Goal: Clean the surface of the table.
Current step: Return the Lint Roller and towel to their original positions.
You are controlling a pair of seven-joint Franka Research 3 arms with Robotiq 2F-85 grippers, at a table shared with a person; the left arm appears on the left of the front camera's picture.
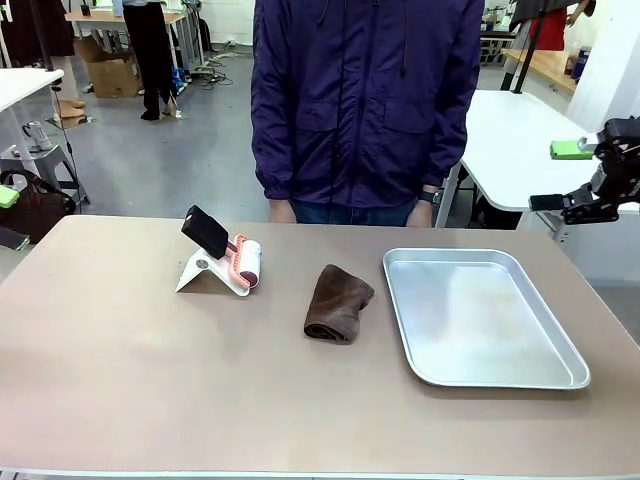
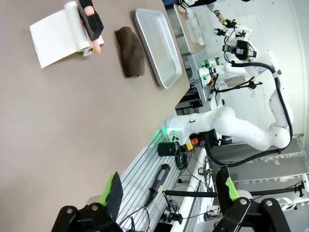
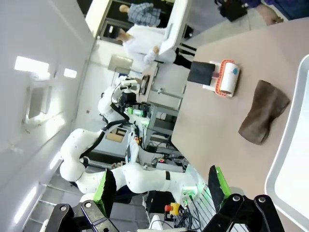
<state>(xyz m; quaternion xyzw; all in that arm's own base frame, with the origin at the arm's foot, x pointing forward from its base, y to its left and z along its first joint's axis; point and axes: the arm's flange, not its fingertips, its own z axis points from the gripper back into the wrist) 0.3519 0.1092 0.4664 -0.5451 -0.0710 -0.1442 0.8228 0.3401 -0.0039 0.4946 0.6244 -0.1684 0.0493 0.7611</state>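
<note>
On the brownish-tan table, which stretched across the front view from the robot's side to the person standing at its far edge, three things lay in a row. A lint roller with a black handle and a pink frame rested on its white stand toward the left. A crumpled brown cloth sat near the middle, apart from the roller. Just beside the cloth, to the right, lay a shiny metal tray with nothing in it.

The right gripper hung above and beyond the table's right edge, off the surface, its green-padded fingers spread wide with nothing between them. Its wrist camera looked across at the cloth, the roller and a corner of the tray.

The left gripper was likewise held clear of the table, its fingers well apart and holding nothing, with the tabletop, the roller, the cloth and the tray seen far beyond them.
</note>
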